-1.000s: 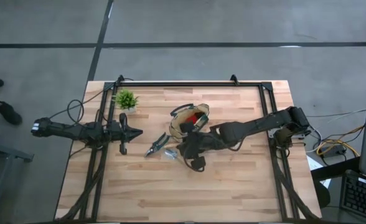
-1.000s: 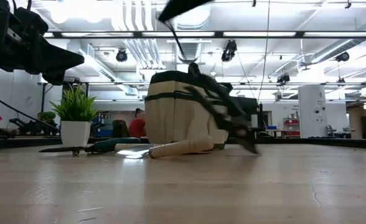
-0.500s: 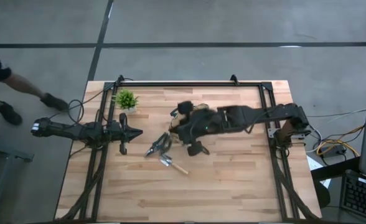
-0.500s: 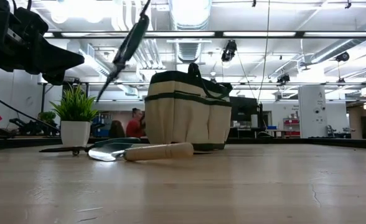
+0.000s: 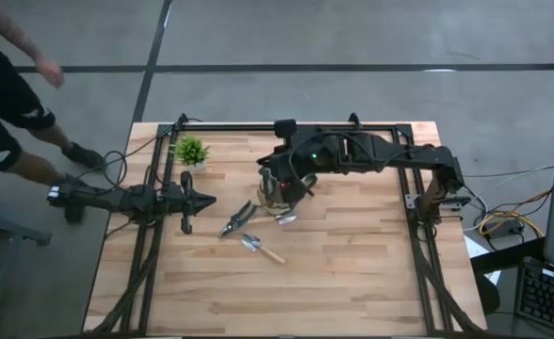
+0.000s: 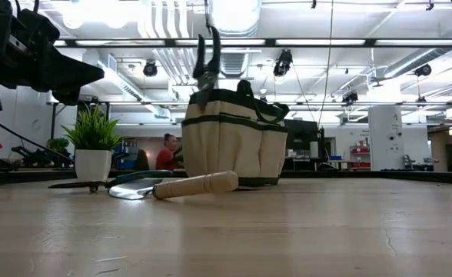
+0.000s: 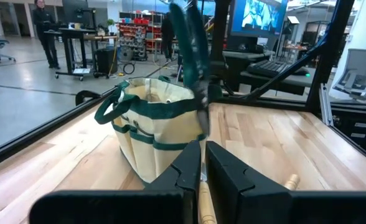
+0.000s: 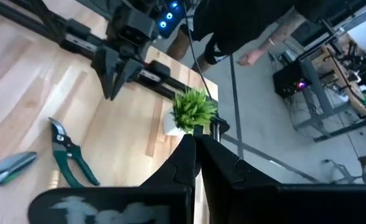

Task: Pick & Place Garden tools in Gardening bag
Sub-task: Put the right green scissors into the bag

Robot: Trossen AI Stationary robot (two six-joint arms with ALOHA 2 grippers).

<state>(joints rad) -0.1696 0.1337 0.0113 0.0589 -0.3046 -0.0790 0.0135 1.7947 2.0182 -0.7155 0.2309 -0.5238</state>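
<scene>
Beside bag (image 5: pixel 279 193), pruners (image 5: pixel 237 218), trowel (image 5: pixel 261 249), potted plant (image 5: pixel 191 151)

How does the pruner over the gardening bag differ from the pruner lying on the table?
The held pruner stands upright, handles up and blades down over the gardening bag; the lying pruner rests flat on the table. The held pruner is clamped in the right gripper; the lying pruner is free, near the trowel. Both have green handles.
</scene>
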